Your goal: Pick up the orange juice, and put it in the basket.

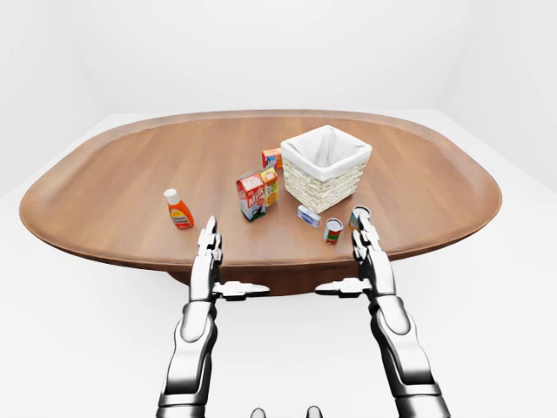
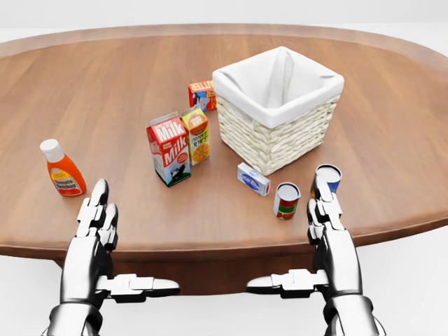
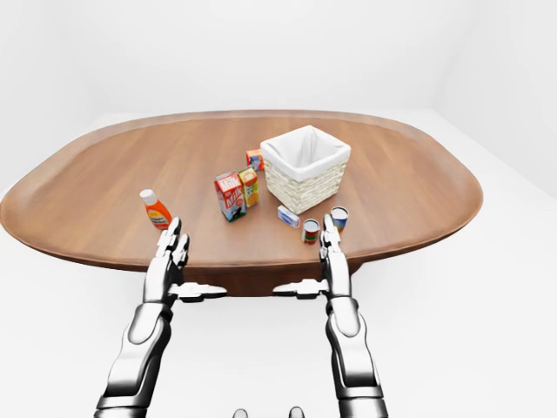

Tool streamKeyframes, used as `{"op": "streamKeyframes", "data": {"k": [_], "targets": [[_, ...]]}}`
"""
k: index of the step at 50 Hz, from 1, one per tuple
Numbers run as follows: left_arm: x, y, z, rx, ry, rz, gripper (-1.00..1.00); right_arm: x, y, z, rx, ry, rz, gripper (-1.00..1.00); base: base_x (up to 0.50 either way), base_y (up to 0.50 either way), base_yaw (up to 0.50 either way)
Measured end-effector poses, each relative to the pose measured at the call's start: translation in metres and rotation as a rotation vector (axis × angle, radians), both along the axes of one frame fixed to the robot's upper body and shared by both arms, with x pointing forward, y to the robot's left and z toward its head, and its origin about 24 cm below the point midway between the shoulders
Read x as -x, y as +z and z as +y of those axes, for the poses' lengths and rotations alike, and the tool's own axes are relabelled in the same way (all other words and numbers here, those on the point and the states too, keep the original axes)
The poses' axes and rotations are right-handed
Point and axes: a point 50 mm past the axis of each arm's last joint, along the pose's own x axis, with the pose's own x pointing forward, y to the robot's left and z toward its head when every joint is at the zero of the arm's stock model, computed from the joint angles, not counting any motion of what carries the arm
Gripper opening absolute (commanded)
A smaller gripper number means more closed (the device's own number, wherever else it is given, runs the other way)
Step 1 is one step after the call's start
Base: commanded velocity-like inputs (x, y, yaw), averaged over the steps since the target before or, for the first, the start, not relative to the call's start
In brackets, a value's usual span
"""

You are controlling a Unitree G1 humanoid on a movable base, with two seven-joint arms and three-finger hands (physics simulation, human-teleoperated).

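The orange juice carton (image 2: 197, 135), green and orange, stands upright on the wooden table (image 2: 105, 91), touching or nearly touching the right side of a red milk carton (image 2: 169, 149). To its right stands the white-lined wicker basket (image 2: 278, 105), with nothing showing inside it. My left hand (image 2: 98, 231) hovers over the table's near edge at the lower left, fingers spread and thumb pointing inward. At the lower right my right hand (image 2: 329, 224) mirrors it just below two cans. Both hands are open, hold nothing and stay well short of the juice.
A ketchup bottle (image 2: 62, 169) stands at the left. A small red box (image 2: 201, 94) sits above the juice, beside the basket. A small blue-white box (image 2: 253, 178), a red-green can (image 2: 285, 200) and a blue can (image 2: 327, 177) lie between the basket and my right hand.
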Motion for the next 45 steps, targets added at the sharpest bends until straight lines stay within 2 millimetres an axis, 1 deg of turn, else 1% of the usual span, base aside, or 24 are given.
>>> {"op": "streamKeyframes", "data": {"k": [17, 24, 32, 39, 45], "targets": [[0.001, 0.002, 0.004, -0.002, -0.011, 0.008, 1.00, 0.001, -0.001, -0.006, 0.005, 0.004, 0.009, 1.00, 0.00, 0.00, 0.00], [0.002, 0.011, 0.004, -0.005, -0.017, 0.005, 1.00, 0.001, -0.001, -0.006, 0.004, 0.008, 0.008, 1.00, 0.00, 0.00, 0.00], [-0.002, 0.038, 0.006, -0.008, 0.019, -0.109, 1.00, 0.002, 0.001, -0.005, -0.002, 0.007, 0.001, 1.00, 0.00, 0.00, 0.00], [-0.003, 0.079, 0.010, 0.011, 0.051, -0.284, 1.00, 0.003, 0.009, -0.002, -0.038, 0.003, -0.017, 1.00, 0.00, 0.00, 0.00], [0.004, 0.110, 0.019, 0.074, 0.091, -0.422, 1.00, 0.004, 0.018, 0.001, -0.083, -0.012, -0.044, 1.00, 0.00, 0.00, 0.00]]}}
